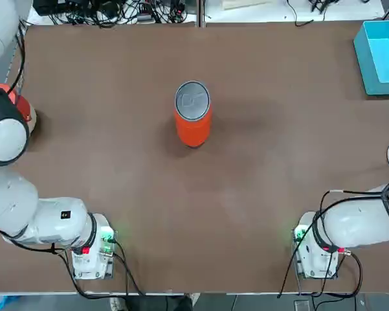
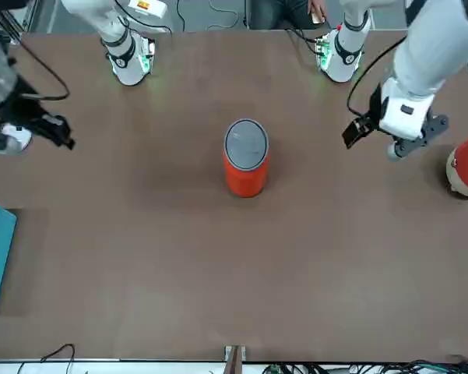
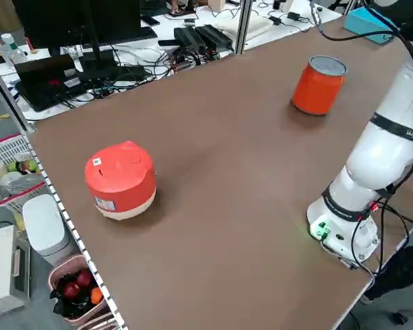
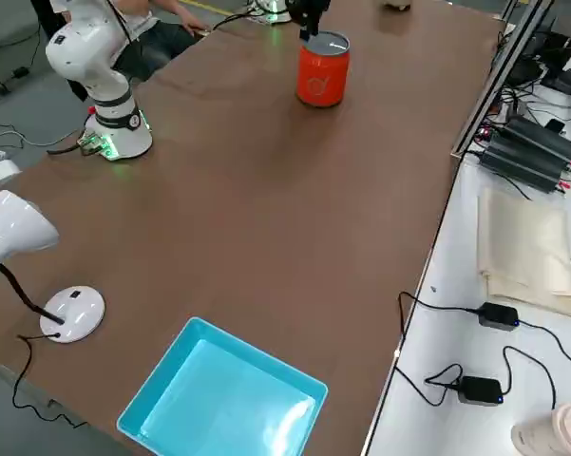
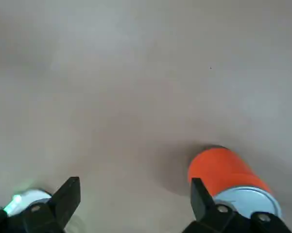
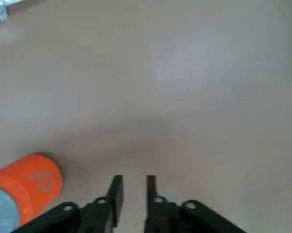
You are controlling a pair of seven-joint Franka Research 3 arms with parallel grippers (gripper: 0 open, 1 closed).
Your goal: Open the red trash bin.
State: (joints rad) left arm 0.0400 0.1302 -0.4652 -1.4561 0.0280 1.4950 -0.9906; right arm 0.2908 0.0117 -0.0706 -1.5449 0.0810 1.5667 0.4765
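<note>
The small orange-red cylindrical trash bin, mid-frame, is looking light and tippy; lift its silver-grey lid's rim. The left gripper is hanging wide open, the right gripper nearly closed, empty.

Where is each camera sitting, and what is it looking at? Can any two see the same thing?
Top: overhead, looking down at the red trash bin; both arm bases show.
Front: across the table, facing both arms; left claw.
Left side: raised, sees a red cooker and one arm.
Right side: raised, sees a blue box and a base.
Left wrist: wide-apart fingers, bin beyond.
Right wrist: nearly closed right claw over bare table.
Shared: every view shows the bin.
</note>
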